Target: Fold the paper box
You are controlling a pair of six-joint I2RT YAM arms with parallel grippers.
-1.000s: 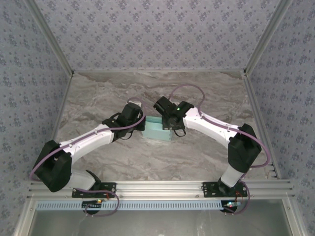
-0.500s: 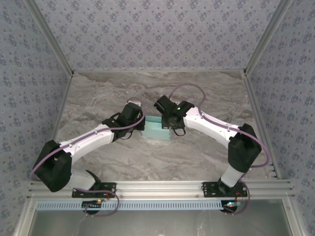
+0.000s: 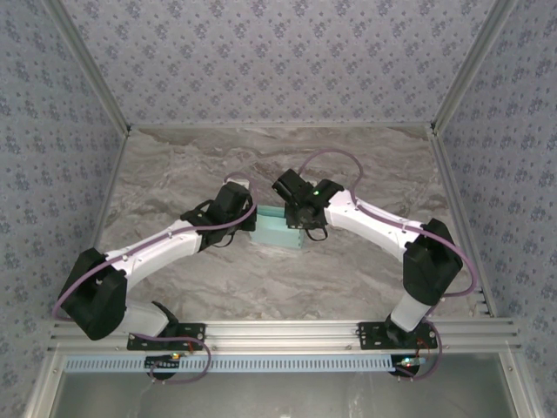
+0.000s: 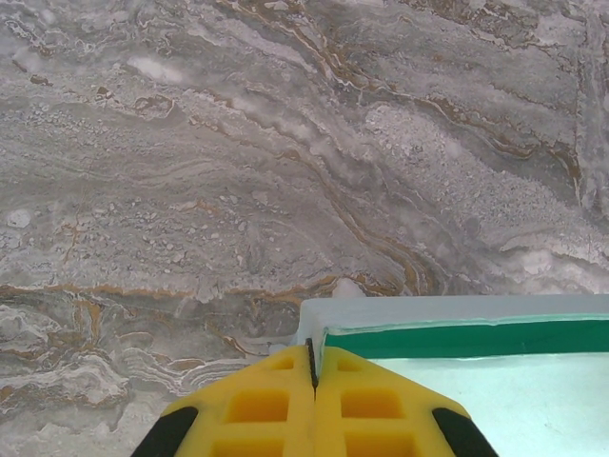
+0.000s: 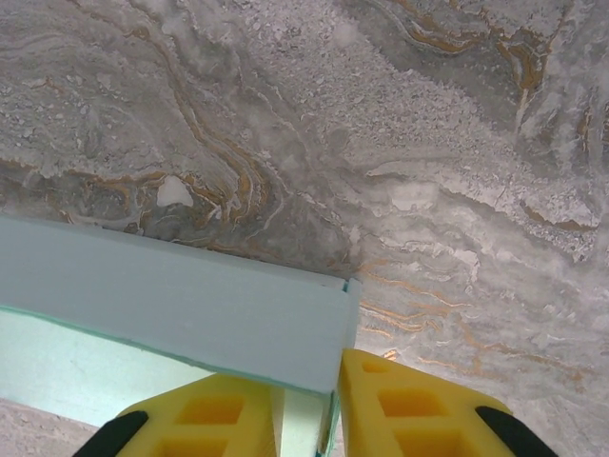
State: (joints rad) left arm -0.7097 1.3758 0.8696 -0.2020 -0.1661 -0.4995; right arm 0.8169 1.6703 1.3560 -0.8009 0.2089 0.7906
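The paper box (image 3: 277, 232), pale aqua card with raised walls, lies mid-table between both arms. My left gripper (image 3: 253, 221) is at its left end, yellow fingers shut on the thin left wall (image 4: 314, 335). The box's far wall (image 4: 457, 309) and green-edged inside run off to the right of the left gripper (image 4: 312, 350). My right gripper (image 3: 302, 228) is opening at the right end. One of its fingers (image 5: 219, 414) is inside the box, the other outside, with the end wall (image 5: 335, 376) loose in the widening gap of the right gripper (image 5: 306, 405). The long wall (image 5: 181, 305) stands upright.
The marble-patterned tabletop (image 3: 261, 165) spreads around the box on all sides. Patterned walls (image 3: 261, 61) enclose the back and sides. An aluminium rail (image 3: 278, 331) carries the arm bases along the near edge.
The right wrist has shifted slightly at the box's right end. The left arm and the box stay where they were.
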